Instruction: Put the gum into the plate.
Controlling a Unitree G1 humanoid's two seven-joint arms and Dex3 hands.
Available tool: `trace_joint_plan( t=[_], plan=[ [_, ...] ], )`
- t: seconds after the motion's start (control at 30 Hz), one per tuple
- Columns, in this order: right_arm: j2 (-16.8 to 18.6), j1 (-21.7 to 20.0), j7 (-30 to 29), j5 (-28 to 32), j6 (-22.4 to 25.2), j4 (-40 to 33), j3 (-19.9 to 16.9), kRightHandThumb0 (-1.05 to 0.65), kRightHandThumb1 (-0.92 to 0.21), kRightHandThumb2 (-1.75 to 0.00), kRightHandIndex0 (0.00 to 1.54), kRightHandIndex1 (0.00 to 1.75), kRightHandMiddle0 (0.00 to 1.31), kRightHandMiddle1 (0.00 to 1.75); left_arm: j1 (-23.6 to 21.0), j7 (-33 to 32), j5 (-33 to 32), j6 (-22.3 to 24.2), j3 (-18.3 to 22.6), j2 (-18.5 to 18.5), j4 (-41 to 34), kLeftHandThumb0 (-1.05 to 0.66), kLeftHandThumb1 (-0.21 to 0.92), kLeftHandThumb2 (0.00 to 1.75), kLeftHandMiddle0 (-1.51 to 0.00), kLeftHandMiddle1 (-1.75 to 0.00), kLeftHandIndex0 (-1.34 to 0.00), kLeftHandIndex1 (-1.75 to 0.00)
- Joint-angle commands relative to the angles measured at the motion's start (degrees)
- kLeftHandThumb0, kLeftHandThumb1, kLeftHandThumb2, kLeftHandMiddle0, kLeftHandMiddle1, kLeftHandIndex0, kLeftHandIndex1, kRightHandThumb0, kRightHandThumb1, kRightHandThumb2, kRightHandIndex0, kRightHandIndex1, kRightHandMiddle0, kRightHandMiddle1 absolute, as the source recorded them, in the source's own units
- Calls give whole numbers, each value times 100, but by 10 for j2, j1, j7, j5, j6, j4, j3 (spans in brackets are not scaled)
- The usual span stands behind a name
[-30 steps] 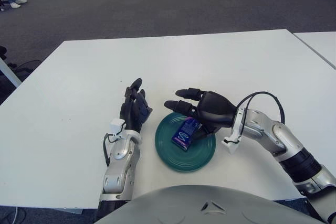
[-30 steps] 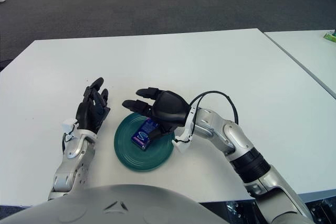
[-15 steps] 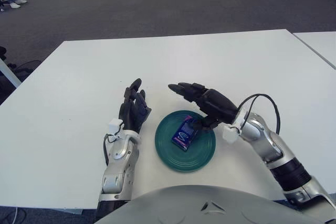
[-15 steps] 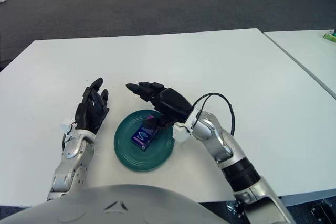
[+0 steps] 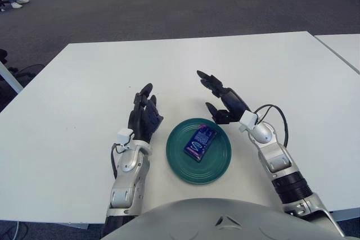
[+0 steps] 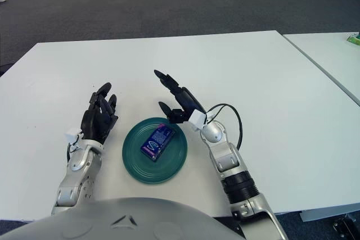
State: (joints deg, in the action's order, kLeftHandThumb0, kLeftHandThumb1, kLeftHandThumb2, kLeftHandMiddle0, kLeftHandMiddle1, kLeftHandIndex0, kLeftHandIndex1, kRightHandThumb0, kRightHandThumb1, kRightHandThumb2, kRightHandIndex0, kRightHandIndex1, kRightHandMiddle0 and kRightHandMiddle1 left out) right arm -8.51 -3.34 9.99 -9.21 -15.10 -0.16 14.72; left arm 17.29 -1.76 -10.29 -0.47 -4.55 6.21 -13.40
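The small blue gum pack [image 5: 199, 142] lies flat inside the round dark green plate [image 5: 218, 167] on the white table [image 5: 67, 111]. The right hand [image 5: 224, 100] is just behind the plate, fingers spread, holding nothing. The left hand [image 5: 144, 117] shows left of the plate, open too.

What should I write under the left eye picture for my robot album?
Gum pack lies in the green plate; the right hand hovers open beyond its rim, left hand open beside it.
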Motion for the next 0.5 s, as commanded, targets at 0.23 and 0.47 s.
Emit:
trace_joint_plan(
  t=[0.23,0.47],
  plan=[
    [4,1,-44,-3,21,24,-53,-93,-92,-91,28,2,0,34,10,4,7,0,-1,0,-9,-93,92,96,-29,-1,0,-70],
    [24,-8,-27,52,70,29,-78,-82,-92,-90,22,0,0,32,13,11,5,-5,0,-3,-9,-93,92,95,-28,-1,0,-67]
  ],
)
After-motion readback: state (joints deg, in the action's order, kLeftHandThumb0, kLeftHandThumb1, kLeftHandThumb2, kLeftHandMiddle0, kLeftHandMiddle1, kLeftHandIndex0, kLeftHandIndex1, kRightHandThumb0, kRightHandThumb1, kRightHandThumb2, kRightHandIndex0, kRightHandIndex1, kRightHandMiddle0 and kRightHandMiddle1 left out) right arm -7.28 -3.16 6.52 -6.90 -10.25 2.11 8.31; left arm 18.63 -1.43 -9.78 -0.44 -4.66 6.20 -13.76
